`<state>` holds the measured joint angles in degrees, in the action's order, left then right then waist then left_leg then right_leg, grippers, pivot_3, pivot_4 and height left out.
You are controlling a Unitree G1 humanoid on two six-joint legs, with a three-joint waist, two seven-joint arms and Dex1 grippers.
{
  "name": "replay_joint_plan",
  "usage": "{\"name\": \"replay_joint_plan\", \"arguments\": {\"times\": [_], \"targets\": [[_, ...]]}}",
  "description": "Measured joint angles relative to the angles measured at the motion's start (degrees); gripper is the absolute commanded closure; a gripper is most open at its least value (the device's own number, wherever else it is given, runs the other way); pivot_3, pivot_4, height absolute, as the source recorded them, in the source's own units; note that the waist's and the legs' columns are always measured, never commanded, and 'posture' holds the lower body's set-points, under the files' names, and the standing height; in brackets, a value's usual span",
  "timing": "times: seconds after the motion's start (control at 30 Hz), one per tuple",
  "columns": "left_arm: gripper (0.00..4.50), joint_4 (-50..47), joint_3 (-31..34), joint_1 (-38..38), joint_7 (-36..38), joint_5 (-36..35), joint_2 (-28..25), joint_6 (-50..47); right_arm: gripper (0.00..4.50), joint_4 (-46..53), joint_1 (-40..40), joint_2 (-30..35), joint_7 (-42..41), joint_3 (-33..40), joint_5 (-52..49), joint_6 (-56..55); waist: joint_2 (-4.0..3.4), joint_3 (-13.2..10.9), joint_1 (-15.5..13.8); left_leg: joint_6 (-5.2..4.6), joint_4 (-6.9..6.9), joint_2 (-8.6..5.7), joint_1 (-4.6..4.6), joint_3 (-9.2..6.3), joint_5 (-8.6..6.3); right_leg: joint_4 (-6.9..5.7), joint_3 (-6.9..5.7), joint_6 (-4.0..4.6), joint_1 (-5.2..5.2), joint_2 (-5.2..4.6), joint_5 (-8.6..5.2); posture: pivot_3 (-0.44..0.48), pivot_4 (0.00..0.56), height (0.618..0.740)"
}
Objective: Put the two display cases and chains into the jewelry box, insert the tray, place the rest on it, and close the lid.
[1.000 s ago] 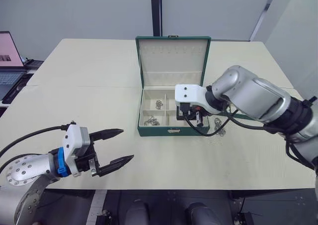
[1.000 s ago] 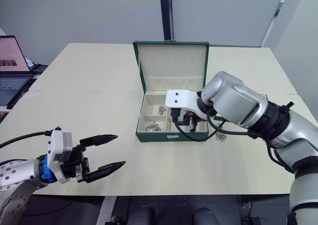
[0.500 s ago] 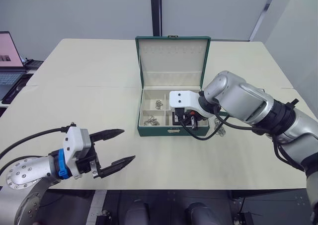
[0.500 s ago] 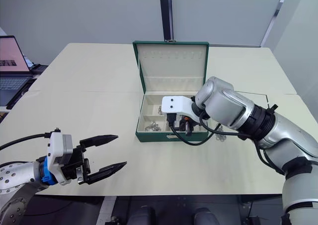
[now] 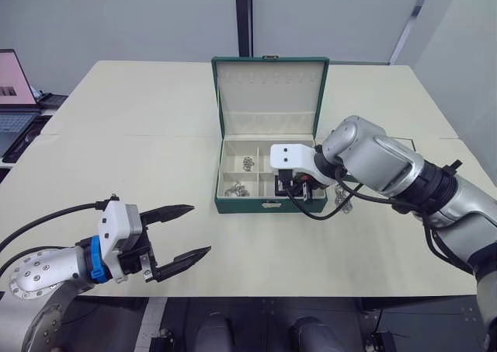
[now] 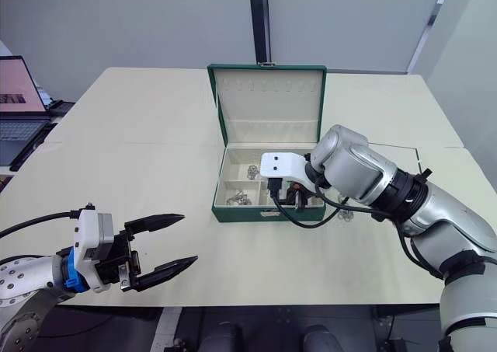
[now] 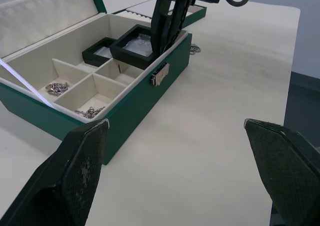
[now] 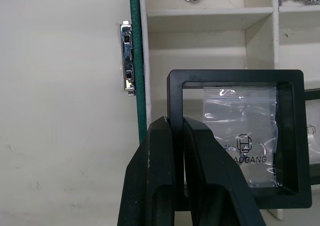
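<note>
The green jewelry box (image 5: 268,206) stands open in the middle of the table, lid upright. My right gripper (image 8: 174,125) reaches down into its right compartment, shut on the rim of a black display case (image 8: 239,136) holding a clear bag. A second display case (image 7: 102,52) lies beside it in the box. Chains (image 5: 248,163) sit in the small left compartments, and another chain (image 5: 343,200) lies on the table right of the box. The tray (image 7: 196,9) rests right of the box. My left gripper (image 5: 200,229) hovers open near the front left edge, holding nothing.
A laptop (image 5: 15,95) sits off the table's far left. The box's metal latch (image 8: 127,57) faces the front. Bare tabletop lies between my left gripper and the box.
My right gripper has carried the display case lower into the box's right compartment. The left arm has barely moved.
</note>
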<state>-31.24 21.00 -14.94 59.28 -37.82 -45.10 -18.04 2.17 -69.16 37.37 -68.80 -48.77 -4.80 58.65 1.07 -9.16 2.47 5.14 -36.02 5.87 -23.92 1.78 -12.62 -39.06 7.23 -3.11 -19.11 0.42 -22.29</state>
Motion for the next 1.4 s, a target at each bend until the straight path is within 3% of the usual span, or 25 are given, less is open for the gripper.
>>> {"name": "replay_joint_plan", "arguments": {"times": [0.37,0.8,0.87,1.13,1.33,1.4], "targets": [[0.00,-1.0,0.0,1.6,-1.1,0.0,-0.3,-0.5,4.48,-0.8,0.2,-0.5,-2.1,0.6,0.9,-1.1,0.00,0.0,0.0,0.00,0.00,0.00,0.00,0.00,0.00,0.00,0.00,0.00,0.00,0.01,0.00,0.000,0.150,0.740],[0.00,-2.5,0.0,2.2,-1.5,-0.1,-0.6,-1.7,4.48,-10.3,-0.2,-3.8,-6.9,2.1,1.7,-6.7,0.00,0.0,0.3,0.01,0.00,0.00,0.00,0.00,0.00,0.00,0.00,0.00,0.01,0.01,0.00,0.000,0.150,0.740],[0.00,-2.5,0.0,2.1,-1.4,0.0,-0.6,-1.7,3.77,-10.9,-0.2,-4.1,-7.3,2.5,2.0,-6.8,0.00,0.0,0.4,0.00,0.00,0.00,0.00,-0.01,0.00,0.00,0.00,0.00,0.01,0.01,0.00,0.000,0.150,0.740],[0.00,-2.3,0.0,2.0,-1.0,0.2,-0.6,-1.4,1.83,-12.1,-0.2,-4.6,-7.1,4.5,4.0,-7.9,0.00,0.0,0.5,0.01,0.00,0.00,0.00,0.00,0.00,0.01,0.00,0.00,0.01,0.01,0.00,0.000,0.150,0.740],[0.00,-1.9,0.0,2.0,0.1,0.3,-0.6,-1.1,0.01,-12.4,-0.2,-4.8,-7.0,5.8,5.5,-8.4,0.00,0.0,0.5,0.01,0.01,0.00,0.00,0.00,0.00,0.01,0.00,0.00,0.01,0.01,0.00,0.000,0.150,0.740],[0.00,-1.9,0.0,2.0,0.2,0.3,-0.6,-1.1,0.01,-12.4,-0.2,-4.9,-7.0,6.9,5.7,-8.4,0.00,0.0,0.5,0.01,0.01,0.00,0.00,0.00,0.00,0.01,0.00,0.00,0.01,0.01,0.00,0.000,0.150,0.740]]}}
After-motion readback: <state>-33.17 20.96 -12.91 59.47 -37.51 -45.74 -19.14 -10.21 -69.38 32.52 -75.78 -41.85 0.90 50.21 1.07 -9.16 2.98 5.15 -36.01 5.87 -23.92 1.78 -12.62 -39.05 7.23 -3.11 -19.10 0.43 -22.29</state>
